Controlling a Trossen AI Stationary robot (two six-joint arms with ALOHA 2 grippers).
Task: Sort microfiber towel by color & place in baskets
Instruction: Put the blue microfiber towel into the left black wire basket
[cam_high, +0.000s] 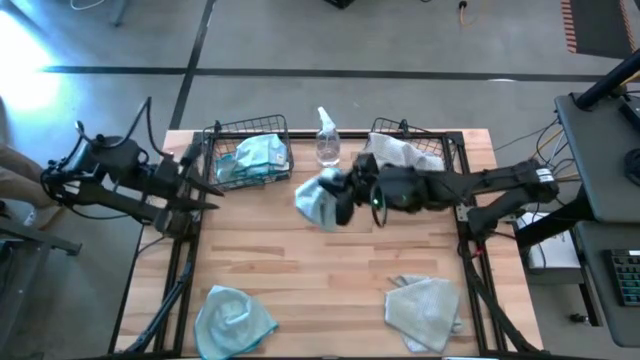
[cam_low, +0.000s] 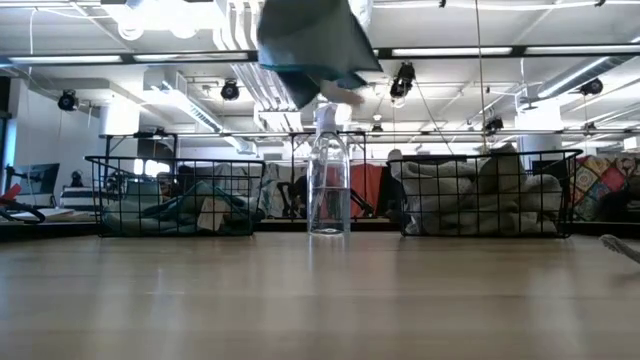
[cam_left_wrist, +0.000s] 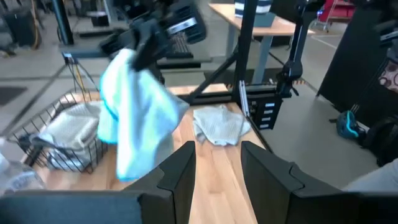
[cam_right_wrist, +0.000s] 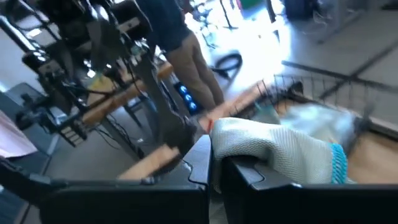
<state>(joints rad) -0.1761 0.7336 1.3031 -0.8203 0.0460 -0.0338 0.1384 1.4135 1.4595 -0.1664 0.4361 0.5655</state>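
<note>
Teal soft towel (cam_high: 316, 200) droops crumpled from right hand (cam_high: 343, 203).

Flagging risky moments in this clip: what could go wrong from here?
The right gripper carries a teal towel close to the spray bottle; swinging toward the left basket could tip the bottle. The towel hangs loose, so it might snag on that basket's wire rim. The left gripper waits open beside that basket, so the arms could crowd.

The hanging towel (cam_high: 316, 198) is light teal-blue; the front-left cloth (cam_high: 232, 319) matches; the front-right cloth (cam_high: 424, 311) is pale grey-white; both baskets (cam_high: 229, 132) are dark wire mesh; the table (cam_high: 330, 270) is light wood.
</note>
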